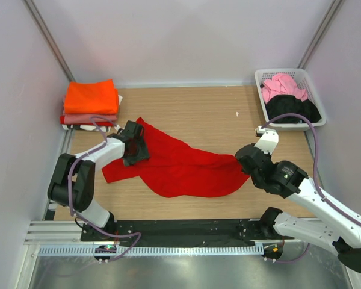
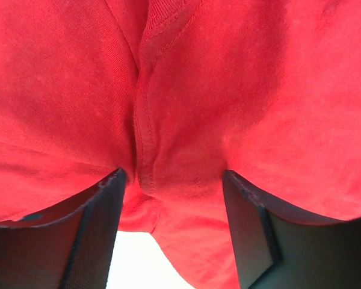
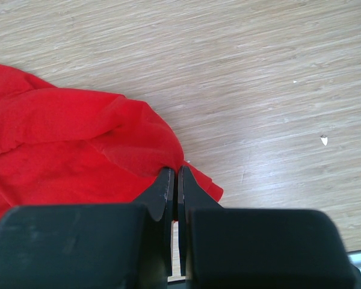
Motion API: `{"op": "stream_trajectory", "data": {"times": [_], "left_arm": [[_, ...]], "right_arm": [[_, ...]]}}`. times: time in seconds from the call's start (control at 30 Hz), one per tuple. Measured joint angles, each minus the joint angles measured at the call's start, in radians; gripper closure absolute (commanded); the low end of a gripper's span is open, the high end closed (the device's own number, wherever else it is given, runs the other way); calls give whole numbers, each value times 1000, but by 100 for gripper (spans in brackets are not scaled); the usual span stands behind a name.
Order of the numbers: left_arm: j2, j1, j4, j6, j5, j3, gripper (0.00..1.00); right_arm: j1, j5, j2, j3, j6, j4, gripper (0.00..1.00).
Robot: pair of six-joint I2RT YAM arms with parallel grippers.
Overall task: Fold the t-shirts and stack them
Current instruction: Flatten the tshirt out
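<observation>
Though spread wide, the red t-shirt (image 1: 186, 170) lies rumpled.

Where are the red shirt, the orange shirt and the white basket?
red t-shirt (image 1: 186, 171): overhead view, middle of the spread cloth.
orange t-shirt (image 1: 91, 96): overhead view, top of the folded pile.
white basket (image 1: 281, 71): overhead view, its far rim.

Overhead camera looks down; wrist cameras closely face red shirt (image 1: 186, 168).
</observation>
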Motion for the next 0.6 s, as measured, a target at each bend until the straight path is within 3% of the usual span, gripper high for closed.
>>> {"op": "stream_trajectory", "data": {"times": [0.13,0.27,0.3,0.43,0.6], "left_arm": [[2,-3,9,-11,6,0,59],[2,-9,15,-11,9,0,71],[1,-10,14,-10,11,0,71],[-5,-13,10,-3,14,1,36],[-25,-16,-10,-7,12,3,32]], "right_arm": [[0,0,0,0,-1,1,99],[0,0,1,-2,-3,4,99],[0,0,1,-4,-4,5,99],[0,-3,10,-5,-6,6,99],[0,-3,13,-5,-7,8,99]]}}
